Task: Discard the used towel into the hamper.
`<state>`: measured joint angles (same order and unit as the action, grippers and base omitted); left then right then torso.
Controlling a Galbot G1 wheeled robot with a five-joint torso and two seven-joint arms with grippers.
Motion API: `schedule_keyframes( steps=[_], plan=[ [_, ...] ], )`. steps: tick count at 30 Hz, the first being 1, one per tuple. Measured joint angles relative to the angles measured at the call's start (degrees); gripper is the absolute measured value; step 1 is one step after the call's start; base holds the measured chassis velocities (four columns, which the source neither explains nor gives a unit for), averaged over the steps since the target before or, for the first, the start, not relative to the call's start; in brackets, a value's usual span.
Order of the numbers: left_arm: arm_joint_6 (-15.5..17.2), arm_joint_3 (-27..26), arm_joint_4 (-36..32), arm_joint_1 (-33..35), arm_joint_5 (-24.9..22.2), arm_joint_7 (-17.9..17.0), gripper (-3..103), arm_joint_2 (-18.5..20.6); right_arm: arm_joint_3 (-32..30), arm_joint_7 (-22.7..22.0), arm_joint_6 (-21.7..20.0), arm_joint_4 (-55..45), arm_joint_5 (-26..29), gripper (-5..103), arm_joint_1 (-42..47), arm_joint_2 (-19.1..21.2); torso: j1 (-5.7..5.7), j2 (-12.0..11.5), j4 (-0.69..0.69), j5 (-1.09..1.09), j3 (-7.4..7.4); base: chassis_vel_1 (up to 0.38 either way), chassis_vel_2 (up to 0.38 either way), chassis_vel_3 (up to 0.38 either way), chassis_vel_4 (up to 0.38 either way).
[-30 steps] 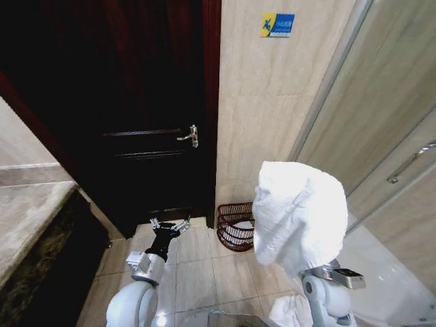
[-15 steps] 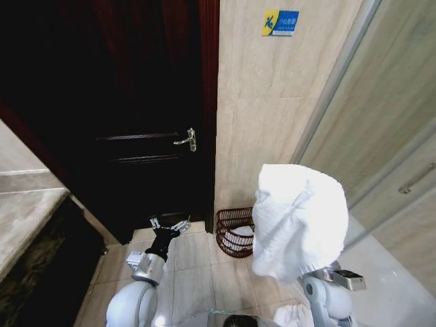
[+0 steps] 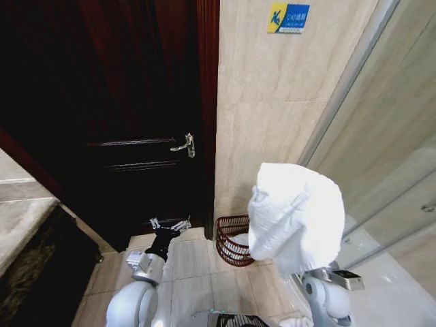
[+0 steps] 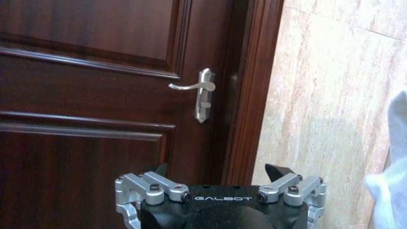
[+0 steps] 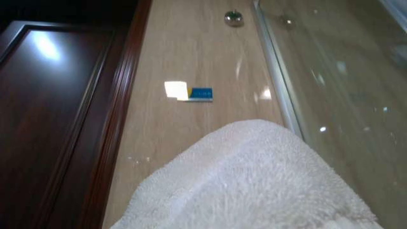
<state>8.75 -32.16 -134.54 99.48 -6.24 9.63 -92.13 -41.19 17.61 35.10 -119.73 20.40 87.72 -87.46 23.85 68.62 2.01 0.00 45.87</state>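
The used towel (image 3: 296, 218), white and fluffy, stands bunched over my raised right gripper, which is shut on it and buried under the cloth; the right arm (image 3: 327, 289) shows below it. The same towel (image 5: 248, 186) is close up in the right wrist view. The hamper (image 3: 231, 240), a dark reddish-brown wire basket, stands on the floor against the tiled wall, its right side hidden behind the towel. Something white lies inside it. My left gripper (image 3: 169, 223) is open and empty, held low in front of the door, left of the hamper; its fingers (image 4: 277, 171) are spread.
A dark wooden door with a silver handle (image 3: 185, 144) (image 4: 200, 93) fills the left. A beige tiled wall (image 3: 272, 122) with a blue sign (image 3: 289, 18) is ahead. A glass shower panel (image 3: 395, 136) is to the right, a stone counter (image 3: 20, 225) to the left. Floor tiles (image 3: 184, 266) lie before the hamper.
The whole picture has shifted, so the camera has moved; door and counter have slid left and the hamper sits a little lower. Both arms and the towel keep their pose.
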Motion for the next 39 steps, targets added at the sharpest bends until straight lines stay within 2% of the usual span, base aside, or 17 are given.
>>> schedule_keyframes(
  steps=[8, 17, 26, 39],
  plan=[
    [0.0, 0.0, 0.0, 0.0, 0.0, 0.0, 100, 0.0, 0.4, 0.1, -4.0, 4.8, 1.3, 10, -4.1, 1.5, 0.02, 0.0, 0.02, -0.01, 0.0, 0.055, 0.031, 0.028, 0.058],
    [0.0, 0.0, 0.0, 0.0, 0.0, 0.0, 100, 0.0, 1.1, 0.1, -5.6, 11.4, 2.0, 10, -11.9, 2.9, 0.03, 0.0, 0.01, -0.01, 0.01, 0.008, 0.012, 0.011, 0.006],
    [0.0, 0.0, 0.0, 0.0, 0.0, 0.0, 100, 0.0, 0.7, 2.6, -1.2, 31.1, 0.1, 10, -22.5, 3.1, 0.03, 0.0, 0.02, 0.01, 0.01, 0.0, 0.0, 0.0, 0.0],
    [0.0, 0.0, 0.0, 0.0, 0.0, 0.0, 100, 0.0, 0.7, 5.2, 2.6, 48.6, -1.9, 10, -30.1, 3.0, 0.03, 0.0, 0.02, 0.0, 0.01, 0.0, 0.0, 0.0, 0.0]
  ],
)
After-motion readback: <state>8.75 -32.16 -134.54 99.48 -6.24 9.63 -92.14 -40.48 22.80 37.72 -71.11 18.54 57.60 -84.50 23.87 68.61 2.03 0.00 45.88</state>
